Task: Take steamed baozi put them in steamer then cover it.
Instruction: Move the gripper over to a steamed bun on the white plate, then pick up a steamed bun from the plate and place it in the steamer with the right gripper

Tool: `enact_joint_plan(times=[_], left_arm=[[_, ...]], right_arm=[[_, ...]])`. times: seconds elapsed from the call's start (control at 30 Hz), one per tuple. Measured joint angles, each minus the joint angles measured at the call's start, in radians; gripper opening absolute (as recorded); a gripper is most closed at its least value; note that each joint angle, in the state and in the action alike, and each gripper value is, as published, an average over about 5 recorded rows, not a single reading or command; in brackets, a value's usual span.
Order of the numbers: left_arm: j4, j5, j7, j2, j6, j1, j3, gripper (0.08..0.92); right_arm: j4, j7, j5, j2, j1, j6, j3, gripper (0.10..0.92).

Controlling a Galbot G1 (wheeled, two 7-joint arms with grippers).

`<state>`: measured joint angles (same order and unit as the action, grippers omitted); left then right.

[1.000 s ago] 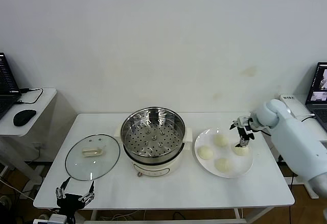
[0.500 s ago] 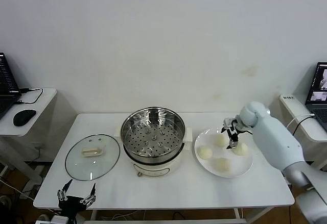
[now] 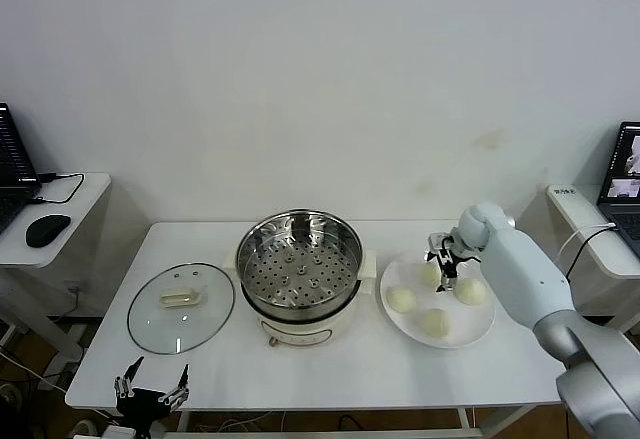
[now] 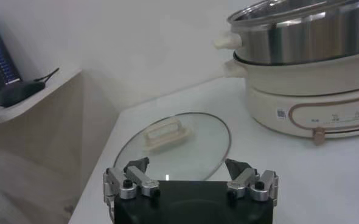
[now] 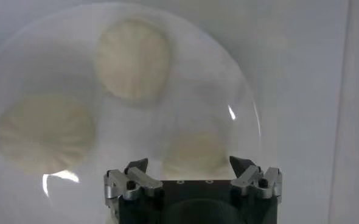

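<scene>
I see a lab or office test room, not a kitchen. A bare white wall (image 3: pixel 320 79) backs a white table (image 3: pixel 320 359); 2 side desks hold a laptop (image 3: pixel 15 164), a mouse (image 3: pixel 48 229) and another laptop (image 3: pixel 625 174).

The round polished steel steamer pot (image 3: pixel 300 257) gleams, its perforated metal tray (image 3: pixel 300 277) mirror-bright, on a smooth cream plastic base (image 3: pixel 300 331). Left of it, the clear glossy glass lid (image 3: pixel 181 307) has a thin metal rim and a matt cream handle (image 3: pixel 181 298). On the right, pale matt pleated buns (image 3: pixel 402 300) sit on a glossy white plate (image 3: pixel 470 333)
</scene>
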<state>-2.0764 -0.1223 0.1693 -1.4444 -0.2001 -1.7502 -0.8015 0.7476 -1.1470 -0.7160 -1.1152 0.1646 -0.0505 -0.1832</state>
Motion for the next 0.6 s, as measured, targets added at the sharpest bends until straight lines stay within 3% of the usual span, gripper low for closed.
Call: enact_joint_plan(times=[0.2, 0.6], left_arm=[[0.006, -0.001, 0.002, -0.004, 0.0, 0.007, 0.005, 0.823], [0.015, -0.001, 0.001, -0.009, -0.001, 0.009, 0.01, 0.823]], right_arm=[[-0.02, 0.015, 0.001, -0.006, -0.002, 0.004, 0.005, 0.795], [-0.039, 0.021, 0.039, 0.002, -0.02, 0.019, 0.0, 0.478]])
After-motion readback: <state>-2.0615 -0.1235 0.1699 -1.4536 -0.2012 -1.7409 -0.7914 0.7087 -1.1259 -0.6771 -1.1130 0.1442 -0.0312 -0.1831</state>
